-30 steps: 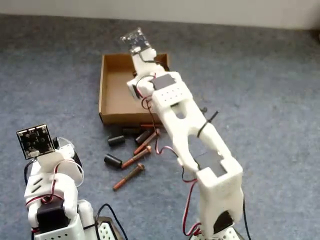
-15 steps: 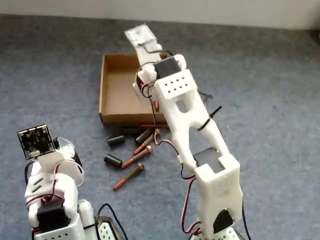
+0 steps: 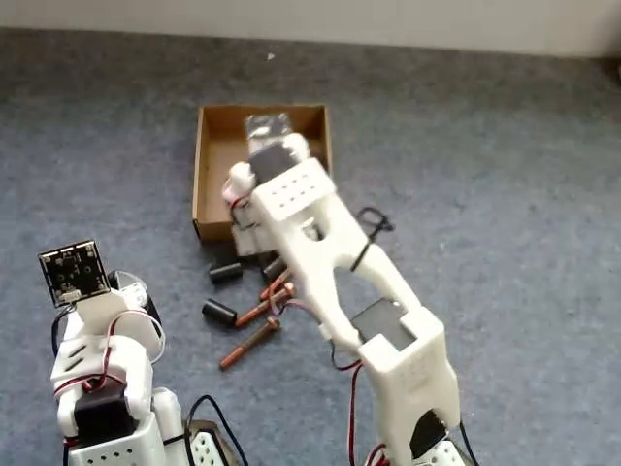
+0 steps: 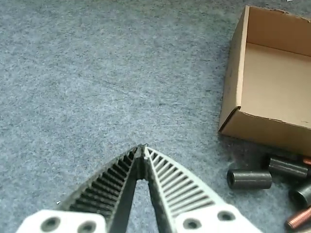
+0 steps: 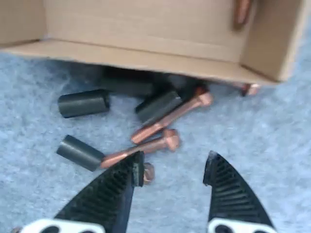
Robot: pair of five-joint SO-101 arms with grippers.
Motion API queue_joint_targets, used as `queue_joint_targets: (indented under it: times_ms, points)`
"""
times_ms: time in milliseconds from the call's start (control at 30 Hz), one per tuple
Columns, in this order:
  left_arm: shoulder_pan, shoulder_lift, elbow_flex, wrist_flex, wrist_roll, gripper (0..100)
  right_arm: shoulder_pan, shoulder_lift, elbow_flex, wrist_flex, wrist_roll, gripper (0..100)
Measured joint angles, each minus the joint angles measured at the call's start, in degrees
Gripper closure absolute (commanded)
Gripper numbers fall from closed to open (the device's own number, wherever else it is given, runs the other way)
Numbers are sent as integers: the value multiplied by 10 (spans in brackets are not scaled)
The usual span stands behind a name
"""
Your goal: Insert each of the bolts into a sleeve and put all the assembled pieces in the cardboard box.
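The cardboard box (image 3: 201,180) lies open on the grey carpet. In front of it lie loose copper bolts (image 3: 250,343) and black sleeves (image 3: 219,313). My right arm (image 3: 330,252) stretches over the box's front edge. In the right wrist view my right gripper (image 5: 172,167) is open just above the pile, with nothing in its grip. A copper piece (image 5: 241,12) lies inside the box (image 5: 146,58). My left gripper (image 4: 143,148) is shut on nothing, over bare carpet short of the box (image 4: 262,131).
More sleeves (image 5: 83,103) and another bolt (image 5: 170,116) lie against the box's front wall. Three sleeves (image 4: 249,178) show in the left wrist view near the box corner. The left arm (image 3: 102,359) stands at the near left. Open carpet lies all around.
The right arm has pulled back from above the box and dropped toward the pile in front of it. The left arm has stayed still.
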Motion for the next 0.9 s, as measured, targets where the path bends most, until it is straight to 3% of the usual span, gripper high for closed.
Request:
queue_joint_targets:
  times_ms: [167, 333, 500, 667, 900]
  points:
    - [-4, 0, 0, 0, 0, 973, -47, 0, 34, -84, -81, 807]
    - [-72, 0, 0, 0, 0, 973, -78, 0, 75, -160, -152, 807]
    - [-124, 0, 0, 0, 0, 973, -110, 0, 123, -242, -170, 807]
    - [-133, 0, 8, -7, 0, 973, -113, 0, 157, -324, -174, 807]
    - [-133, 0, 9, -9, 0, 973, -105, 0, 169, -346, -222, 807]
